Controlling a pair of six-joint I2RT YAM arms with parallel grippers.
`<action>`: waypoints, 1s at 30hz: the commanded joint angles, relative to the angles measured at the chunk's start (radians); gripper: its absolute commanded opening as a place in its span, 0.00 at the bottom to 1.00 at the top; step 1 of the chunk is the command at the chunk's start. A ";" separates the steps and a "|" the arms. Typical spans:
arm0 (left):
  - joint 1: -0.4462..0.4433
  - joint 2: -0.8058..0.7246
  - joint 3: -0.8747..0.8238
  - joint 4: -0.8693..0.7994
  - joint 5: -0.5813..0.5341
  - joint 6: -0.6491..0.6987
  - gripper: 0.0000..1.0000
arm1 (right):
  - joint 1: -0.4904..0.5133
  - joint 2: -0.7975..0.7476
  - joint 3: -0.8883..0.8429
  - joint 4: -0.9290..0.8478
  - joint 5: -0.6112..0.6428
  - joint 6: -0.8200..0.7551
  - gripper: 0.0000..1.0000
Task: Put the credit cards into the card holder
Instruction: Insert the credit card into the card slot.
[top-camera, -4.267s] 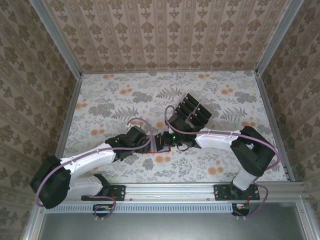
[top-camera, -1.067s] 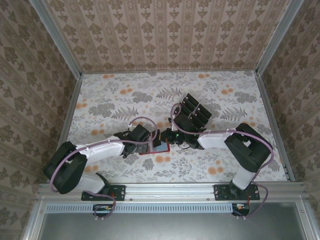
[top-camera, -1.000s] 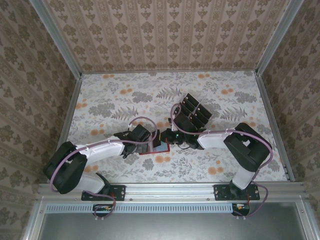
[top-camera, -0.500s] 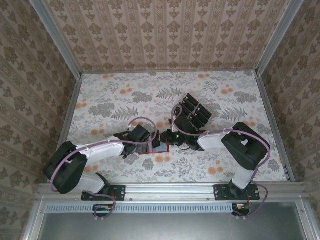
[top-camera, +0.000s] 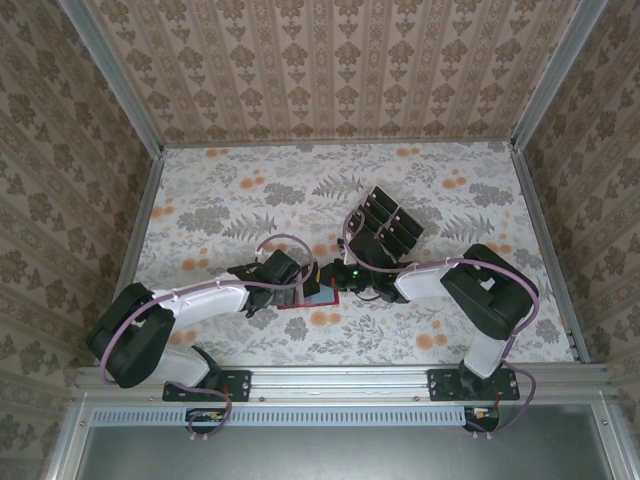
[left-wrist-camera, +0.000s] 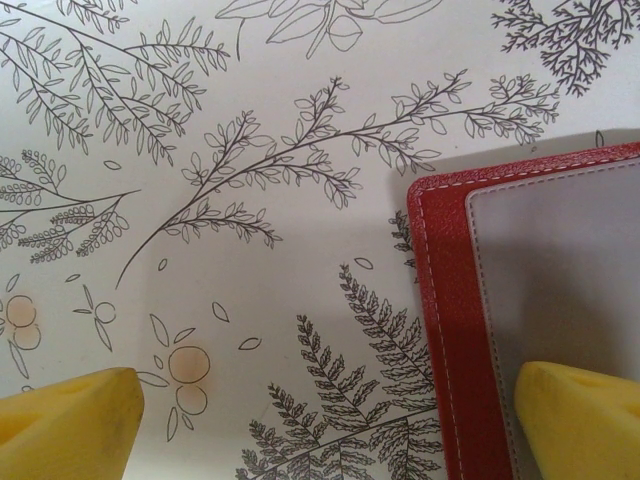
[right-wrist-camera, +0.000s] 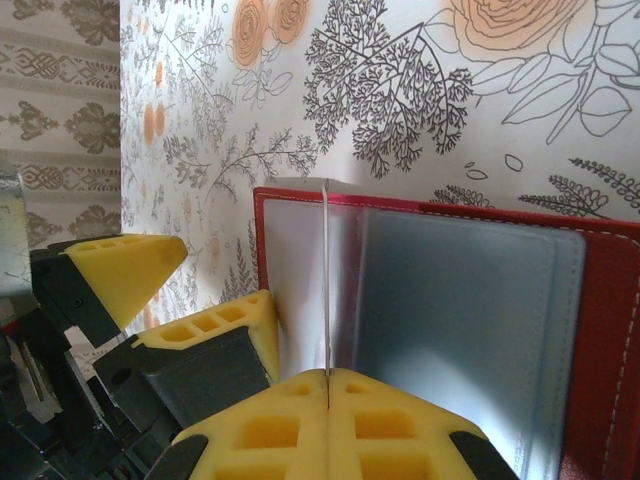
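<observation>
The red card holder (top-camera: 312, 299) lies open on the floral table between the two grippers. In the left wrist view its red stitched rim (left-wrist-camera: 446, 300) frames the greyish inside (left-wrist-camera: 560, 270). My left gripper (left-wrist-camera: 325, 430) is open wide; its right finger (left-wrist-camera: 580, 420) rests on that inside, while the left finger (left-wrist-camera: 70, 425) sits over the bare table. My right gripper (right-wrist-camera: 328, 375) is shut on one credit card (right-wrist-camera: 325, 270), seen edge-on, standing over the holder's pockets (right-wrist-camera: 460, 300). More black credit cards (top-camera: 390, 228) sit in the slotted tray behind.
The black slotted tray (top-camera: 376, 250) stands just behind the right gripper. Patterned walls close in the table on three sides, with metal rails (top-camera: 540, 250) along its edges. The left gripper's yellow fingers (right-wrist-camera: 120, 270) appear close beside the holder in the right wrist view.
The left arm has drawn in and settled on the now flat, open holder. Over the last second the right gripper stayed almost in place over it, card still held.
</observation>
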 joint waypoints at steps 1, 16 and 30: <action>0.006 0.009 -0.026 -0.042 -0.014 -0.015 0.98 | -0.005 0.017 -0.018 0.042 -0.024 0.023 0.00; 0.005 0.006 -0.024 -0.045 -0.014 -0.016 0.98 | -0.004 0.044 -0.046 0.093 -0.041 0.056 0.00; 0.001 0.012 -0.020 -0.046 -0.015 -0.017 0.98 | 0.001 0.072 -0.051 0.133 -0.052 0.075 0.00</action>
